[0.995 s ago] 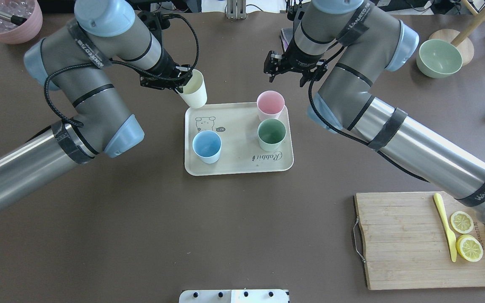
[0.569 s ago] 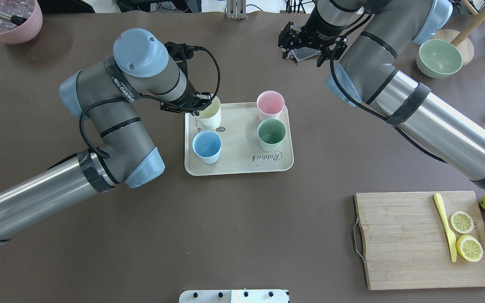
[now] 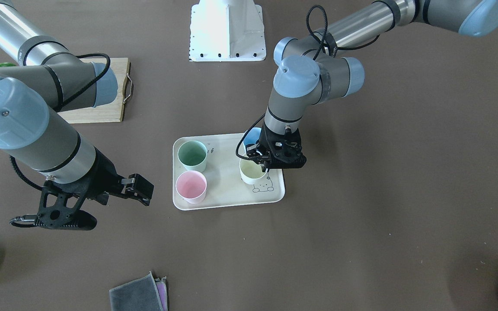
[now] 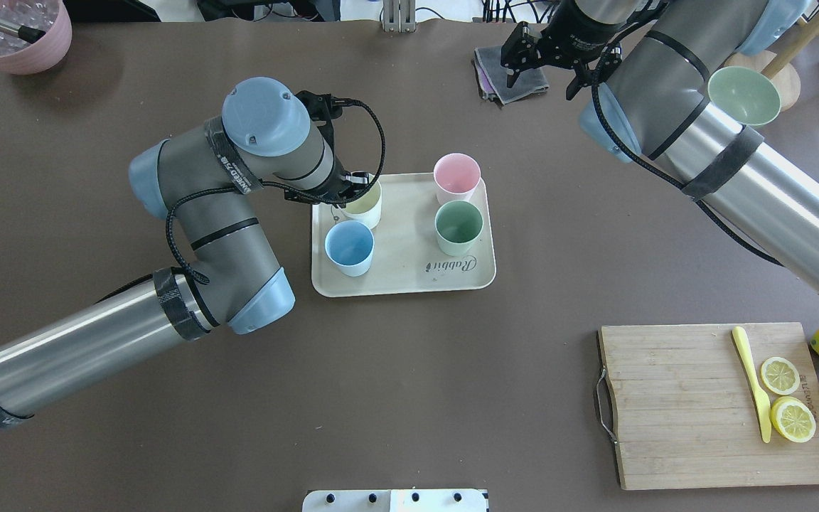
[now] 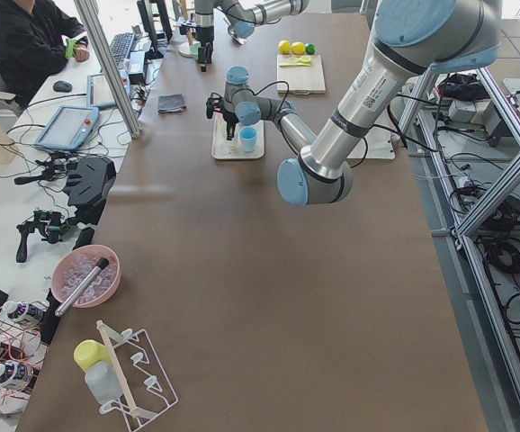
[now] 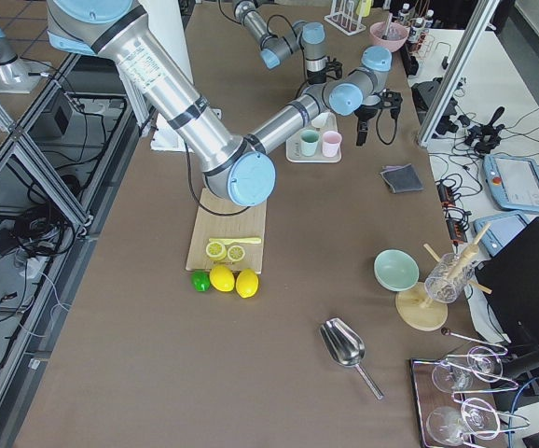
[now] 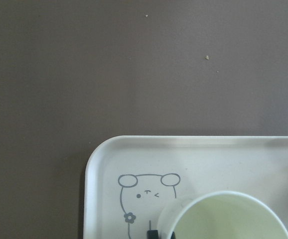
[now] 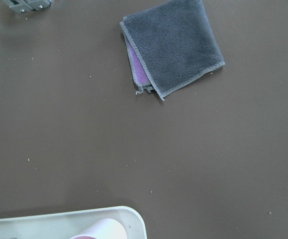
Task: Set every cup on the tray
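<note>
Left gripper (image 3: 264,166) pinches the cream cup (image 4: 367,208) by its wall, the cup low in the tray's (image 4: 402,281) bear corner, just beside the blue cup (image 4: 349,247). A crooked release could tip it onto blue or over the near rim. The tray's middle is open. Right gripper (image 4: 539,84) hangs spread, well beyond the tray.

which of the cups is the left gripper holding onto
The cream-white cup, in the corner of the tray by the bear drawing: the left gripper pinches its rim. The light blue cup, pink cup and sage green cup stand untouched.
</note>
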`<state>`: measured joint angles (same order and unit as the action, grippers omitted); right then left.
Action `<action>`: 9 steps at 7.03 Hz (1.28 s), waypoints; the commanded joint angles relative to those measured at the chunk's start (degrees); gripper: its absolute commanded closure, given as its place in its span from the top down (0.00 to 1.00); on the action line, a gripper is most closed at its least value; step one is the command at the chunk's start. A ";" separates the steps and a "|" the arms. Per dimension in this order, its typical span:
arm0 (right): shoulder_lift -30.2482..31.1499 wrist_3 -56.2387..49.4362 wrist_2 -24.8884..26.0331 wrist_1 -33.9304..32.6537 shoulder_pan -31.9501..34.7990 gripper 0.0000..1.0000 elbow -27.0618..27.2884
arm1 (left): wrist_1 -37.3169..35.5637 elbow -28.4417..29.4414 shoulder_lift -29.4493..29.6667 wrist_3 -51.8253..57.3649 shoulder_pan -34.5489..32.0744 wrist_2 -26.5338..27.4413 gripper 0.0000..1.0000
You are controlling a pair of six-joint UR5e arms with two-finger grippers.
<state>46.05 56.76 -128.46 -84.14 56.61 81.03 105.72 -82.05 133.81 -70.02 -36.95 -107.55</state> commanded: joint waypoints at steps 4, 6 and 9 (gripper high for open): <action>3.76 -1.90 -0.21 -0.15 0.96 1.00 2.45 | -0.51 -1.36 0.05 0.58 -3.37 0.94 0.97; 9.37 -5.06 -0.38 -0.15 2.80 1.00 6.48 | -0.86 -2.41 -0.65 6.53 -8.02 -0.47 0.97; 24.54 -10.86 0.75 0.11 3.68 1.00 18.58 | -0.96 -7.56 -7.39 19.25 -17.15 -6.69 0.98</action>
<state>63.06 48.84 -128.36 -84.23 59.77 93.61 104.66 -86.46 129.80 -56.75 -50.08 -111.30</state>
